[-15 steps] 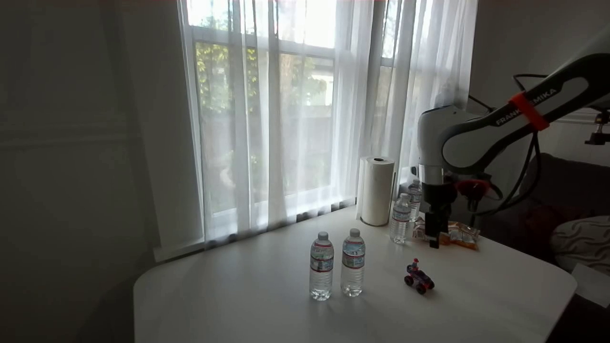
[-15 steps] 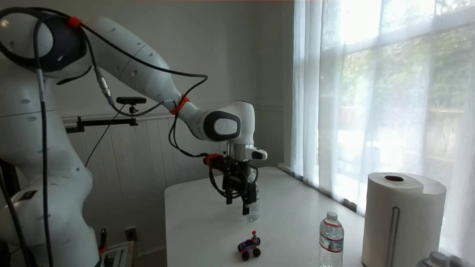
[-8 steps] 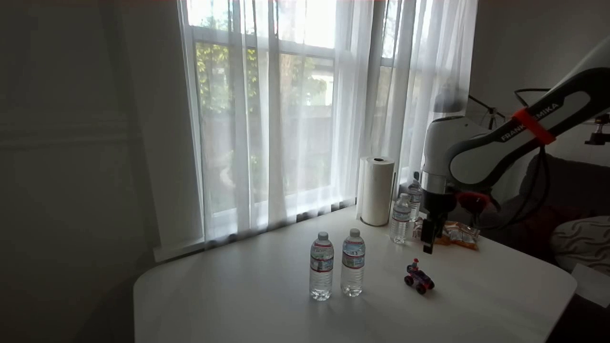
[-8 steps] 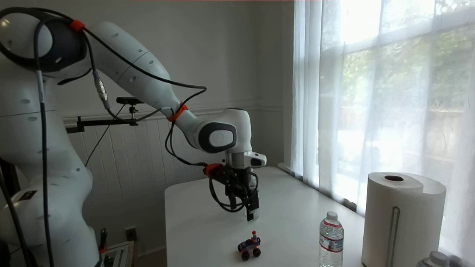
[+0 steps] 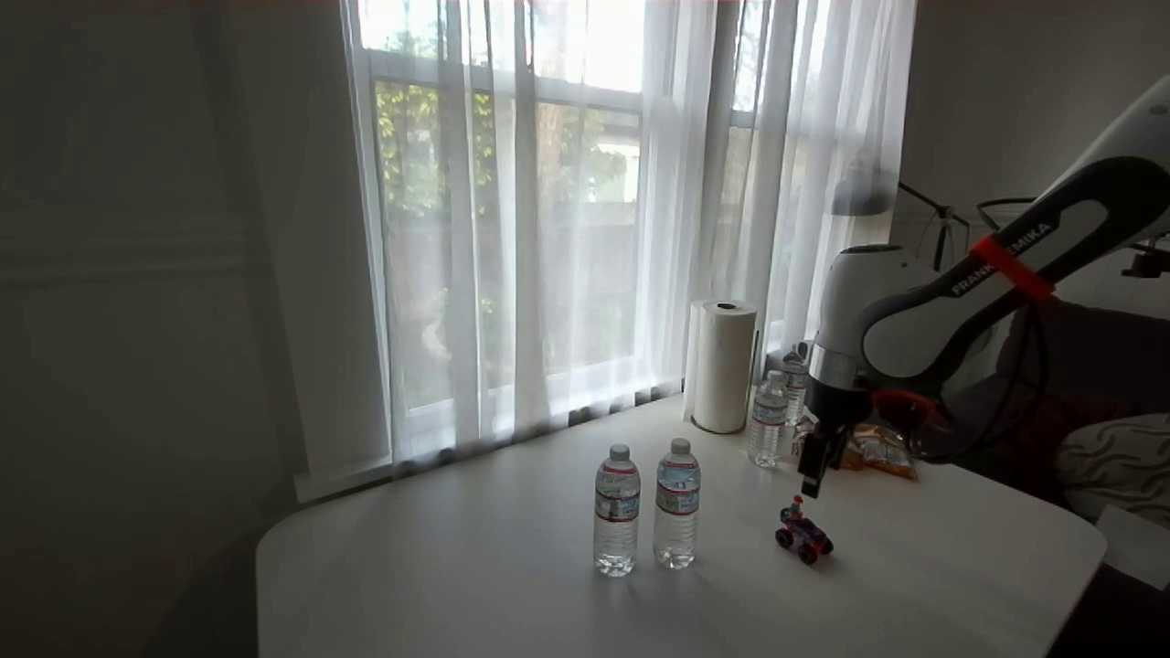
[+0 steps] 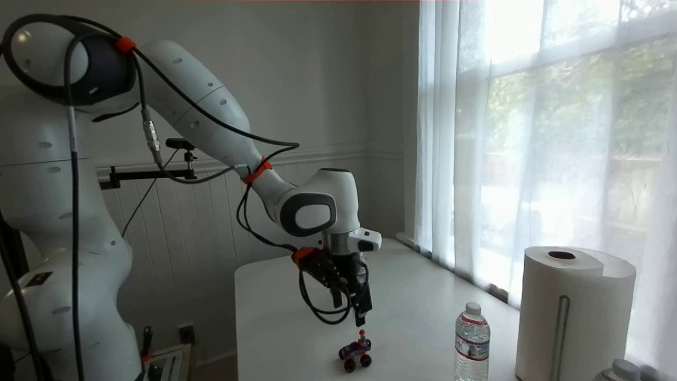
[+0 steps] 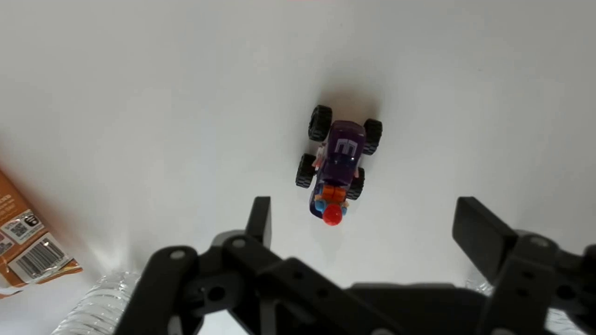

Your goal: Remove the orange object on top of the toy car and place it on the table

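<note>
The toy car [image 7: 345, 144] is dark purple with black wheels and stands on the pale table [image 7: 186, 93]. The orange object [image 7: 333, 194] is a tiny figure with a round red head and blue arms, upright at one end of the car. In both exterior views the car [image 5: 804, 541] [image 6: 350, 350] and the figure [image 5: 797, 505] [image 6: 362, 335] show small. My gripper [image 7: 363, 216] is open and empty, its fingers wide apart. In an exterior view the gripper [image 6: 349, 313] hangs tilted just above the figure, apart from it. In the wrist view the figure lies nearer the left finger [image 7: 259, 221].
Two water bottles [image 5: 617, 512] [image 5: 677, 507] stand beside the car. More bottles [image 5: 768, 425] [image 6: 472, 341] stand near the paper towel roll [image 5: 725, 370] [image 6: 560, 317]. An orange snack bag [image 7: 28, 242] [image 5: 887, 452] lies behind the gripper. The table's edge [image 5: 1088, 557] is at the right.
My gripper has moved down and closer to the figure, and its wrist has tilted. The fingers stay empty. The toy car and figure have not moved.
</note>
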Controlling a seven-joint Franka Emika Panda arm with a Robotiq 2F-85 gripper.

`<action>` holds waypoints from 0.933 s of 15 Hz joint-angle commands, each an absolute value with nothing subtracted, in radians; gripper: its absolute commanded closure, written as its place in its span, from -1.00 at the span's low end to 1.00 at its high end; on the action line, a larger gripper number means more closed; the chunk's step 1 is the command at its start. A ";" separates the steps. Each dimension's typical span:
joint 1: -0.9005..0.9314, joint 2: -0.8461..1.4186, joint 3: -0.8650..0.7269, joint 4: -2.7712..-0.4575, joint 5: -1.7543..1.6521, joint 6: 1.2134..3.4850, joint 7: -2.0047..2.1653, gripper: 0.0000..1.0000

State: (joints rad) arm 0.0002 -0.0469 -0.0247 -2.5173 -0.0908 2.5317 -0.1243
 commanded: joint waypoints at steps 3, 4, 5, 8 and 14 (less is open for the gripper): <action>-0.005 -0.037 -0.021 -2.516 -0.089 2.546 -0.124 -1.00; -0.005 -0.037 -0.021 -2.516 -0.089 2.547 -0.124 -1.00; -0.005 -0.037 -0.021 -2.516 -0.089 2.547 -0.124 -1.00; -0.012 0.010 -0.023 -2.492 -0.115 2.538 -0.011 -1.00; -0.005 0.077 -0.023 -2.460 -0.098 2.558 0.076 -1.00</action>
